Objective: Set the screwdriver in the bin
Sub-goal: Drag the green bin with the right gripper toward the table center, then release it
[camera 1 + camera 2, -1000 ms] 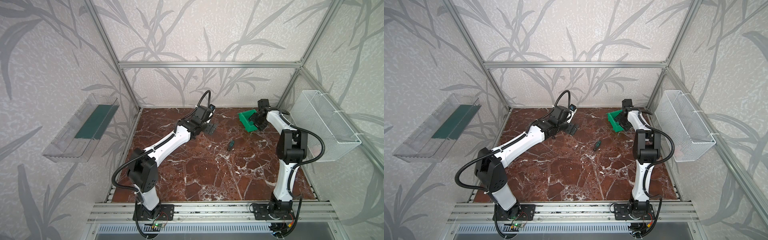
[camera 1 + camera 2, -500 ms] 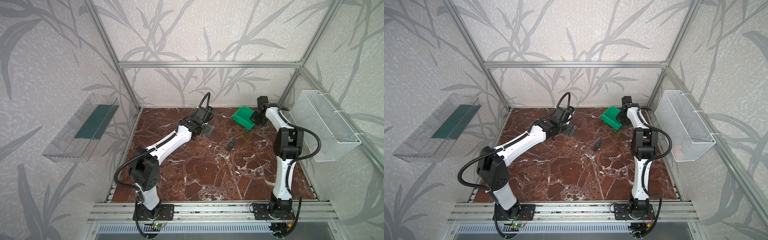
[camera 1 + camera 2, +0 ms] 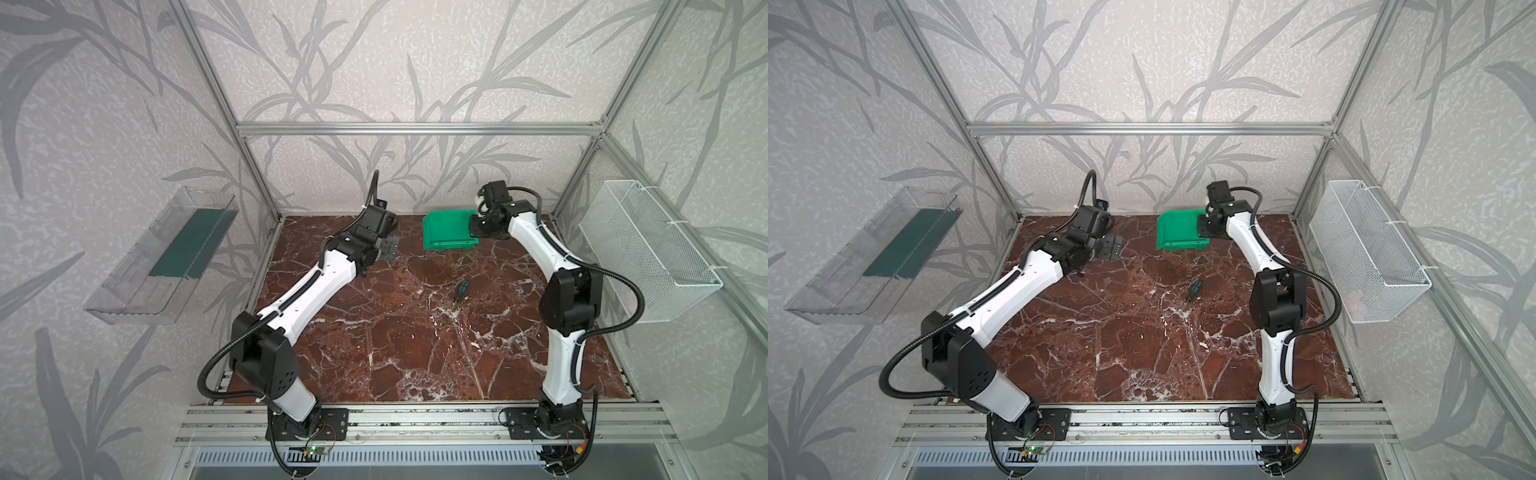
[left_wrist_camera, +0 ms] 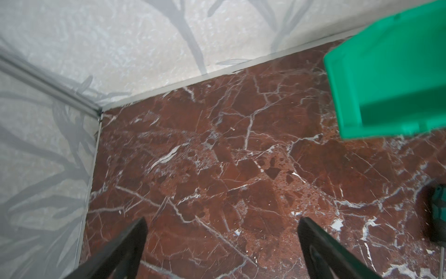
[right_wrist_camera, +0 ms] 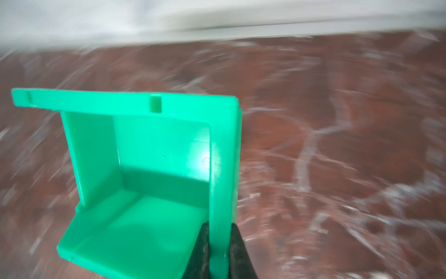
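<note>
The bright green bin [image 3: 446,230] [image 3: 1179,232] hangs tilted just above the marble floor near the back wall. My right gripper [image 5: 219,232] is shut on one side wall of the bin [image 5: 144,169], one finger inside and one outside. In both top views that gripper [image 3: 473,226] [image 3: 1204,226] sits at the bin's right edge. The small screwdriver [image 3: 462,289] [image 3: 1194,289] lies alone on the floor in front of the bin. My left gripper [image 4: 222,222] [image 3: 388,249] is open and empty, left of the bin [image 4: 391,72]. The screwdriver's handle [image 4: 440,205] shows at the edge of the left wrist view.
A clear plastic tray [image 3: 166,257] hangs on the left wall. A white wire-mesh basket [image 3: 648,249] hangs on the right wall. Aluminium frame posts mark the back corners, well off to the sides of both grippers.
The right gripper closed on the bin's wall, lifted it and swung it left along the back wall. The left arm shifted slightly. The screwdriver has not moved.
</note>
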Controlling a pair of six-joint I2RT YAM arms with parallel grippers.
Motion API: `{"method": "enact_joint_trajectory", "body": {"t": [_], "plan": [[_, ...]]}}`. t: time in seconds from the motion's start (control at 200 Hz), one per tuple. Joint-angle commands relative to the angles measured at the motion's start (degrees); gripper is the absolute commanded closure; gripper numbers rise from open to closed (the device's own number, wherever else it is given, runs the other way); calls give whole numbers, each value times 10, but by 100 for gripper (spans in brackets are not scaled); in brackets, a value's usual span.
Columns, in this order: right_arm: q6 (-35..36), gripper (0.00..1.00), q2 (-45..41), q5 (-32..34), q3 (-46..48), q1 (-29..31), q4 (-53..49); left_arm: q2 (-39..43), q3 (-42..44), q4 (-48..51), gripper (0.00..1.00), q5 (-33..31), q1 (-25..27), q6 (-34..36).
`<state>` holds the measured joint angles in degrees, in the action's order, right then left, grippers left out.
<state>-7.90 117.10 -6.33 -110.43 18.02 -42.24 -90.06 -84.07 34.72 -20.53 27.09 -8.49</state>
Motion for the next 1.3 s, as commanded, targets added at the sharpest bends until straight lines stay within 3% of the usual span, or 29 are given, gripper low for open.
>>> {"method": "enact_joint_trajectory", "body": {"t": [0.0,0.155,0.255,0.53,0.68,0.735,0.855,0.93,1.03,1.115,1.3], "plan": [[126,100,-29,-97,32,64,36,53,51,19,1,29,-29,-59],[175,100,-8,-118,50,125,15,123,133,-4,1,55,-62,-85],[196,100,3,-98,61,148,12,158,171,-16,1,64,-71,-89],[189,91,44,38,63,170,2,197,236,-26,1,113,-72,-139],[173,69,58,128,42,190,-1,214,250,-42,1,134,-72,-147],[162,53,56,164,23,196,-10,221,255,-51,1,133,-72,-147],[65,40,49,265,-61,208,-86,228,265,-85,1,166,-73,-149],[-33,30,55,273,-140,216,-184,222,268,-105,1,195,-73,-160],[-224,20,74,234,-213,220,-317,213,275,-133,1,228,-72,-183],[-351,20,80,176,-193,220,-355,215,288,-161,1,243,-72,-201],[-432,19,38,74,-56,231,-254,222,312,-178,1,246,-73,-212]]}}
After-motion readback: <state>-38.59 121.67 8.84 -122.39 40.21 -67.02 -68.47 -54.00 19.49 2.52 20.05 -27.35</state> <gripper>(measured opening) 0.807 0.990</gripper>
